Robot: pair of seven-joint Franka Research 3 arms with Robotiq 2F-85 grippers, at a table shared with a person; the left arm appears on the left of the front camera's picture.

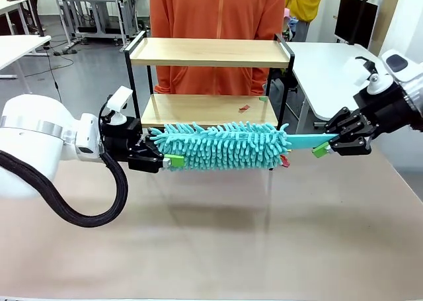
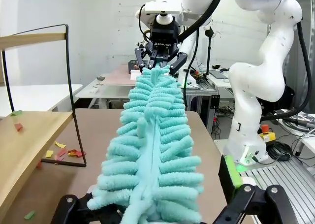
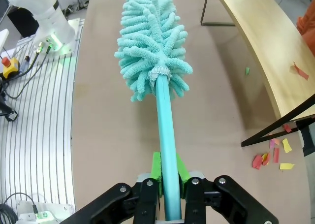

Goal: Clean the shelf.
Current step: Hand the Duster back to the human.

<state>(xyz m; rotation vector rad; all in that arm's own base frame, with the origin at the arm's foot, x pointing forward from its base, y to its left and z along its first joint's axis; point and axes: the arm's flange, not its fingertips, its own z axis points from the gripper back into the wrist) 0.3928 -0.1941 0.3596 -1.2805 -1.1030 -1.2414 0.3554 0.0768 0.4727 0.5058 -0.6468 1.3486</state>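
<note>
1. green pads of the right gripper (image 1: 322, 148) are clamped on the teal handle (image 3: 166, 150) of the duster (image 1: 221, 145).
2. the left gripper (image 1: 173, 160) is spread around the duster's fluffy tip, its jaws not visibly pressing.
3. the shelf (image 1: 210, 52) is placed just behind the duster, paper scraps (image 3: 271, 153) scattered by its leg.

So there's a teal chenille duster (image 1: 221, 145) held level above the brown bench (image 1: 211, 235), right in front of the shelf (image 1: 208, 53). The right gripper (image 1: 325, 146) is clamped on the handle end, and the left gripper (image 1: 170, 159) sits at the fluffy tip with its fingers spread around it. A few scraps (image 1: 244, 107) lie on the lower board. A person in an orange top (image 1: 217, 10) stands behind the shelf.
</note>
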